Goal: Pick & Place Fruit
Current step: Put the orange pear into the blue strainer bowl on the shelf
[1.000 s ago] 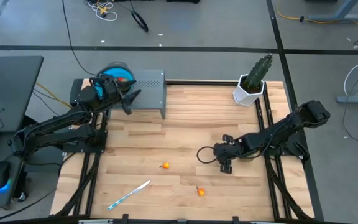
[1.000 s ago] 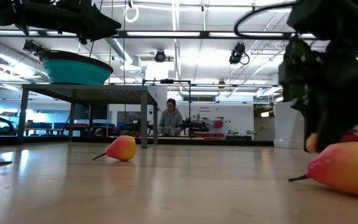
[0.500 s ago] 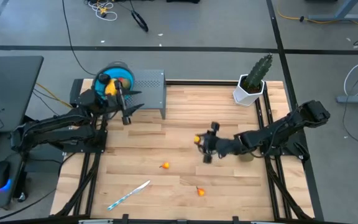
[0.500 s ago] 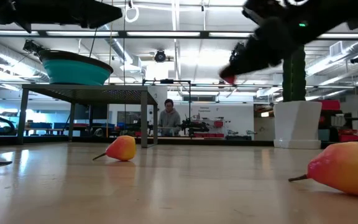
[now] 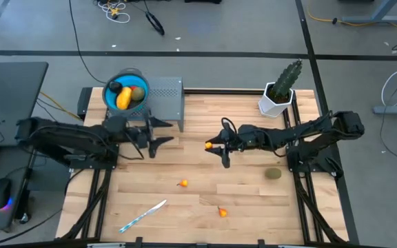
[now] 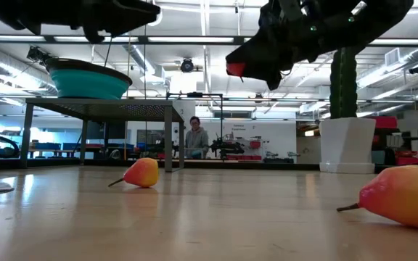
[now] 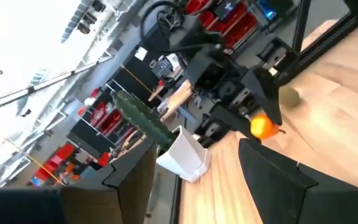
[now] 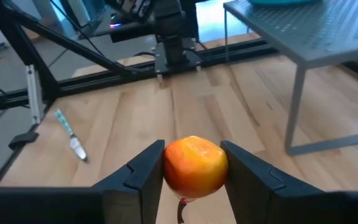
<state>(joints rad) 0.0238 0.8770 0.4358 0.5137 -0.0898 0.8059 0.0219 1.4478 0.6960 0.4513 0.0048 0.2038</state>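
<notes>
My right gripper hangs above the middle of the table, shut on a small orange-red fruit, which the low view shows well above the wood. My left gripper is open over the table's left part, beside the grey stand, its fingers pointing right. A blue bowl on the stand holds the yellow-orange oblong, an olive oval and the black ball. Two orange-red pieces and an olive oval lie on the table. My right gripper pinches the round body of the small orange-red fruit between its two fingers, one on each side. The fingers come from the table's right, pointing left and a little downward. The fruit is lifted clear, its stem hanging below.
A white-and-blue knife-like stick lies near the table's near edge. A cactus in a white pot stands at the far right corner. Bare wood lies between the two grippers. A person sits far behind the table.
My right gripper has risen from the table's right part with the orange-red fruit and carried it left and toward the far edge, uncovering the olive oval. My left gripper has left the bowl, moving right and toward the near edge; the yellow oblong now lies in the bowl.
</notes>
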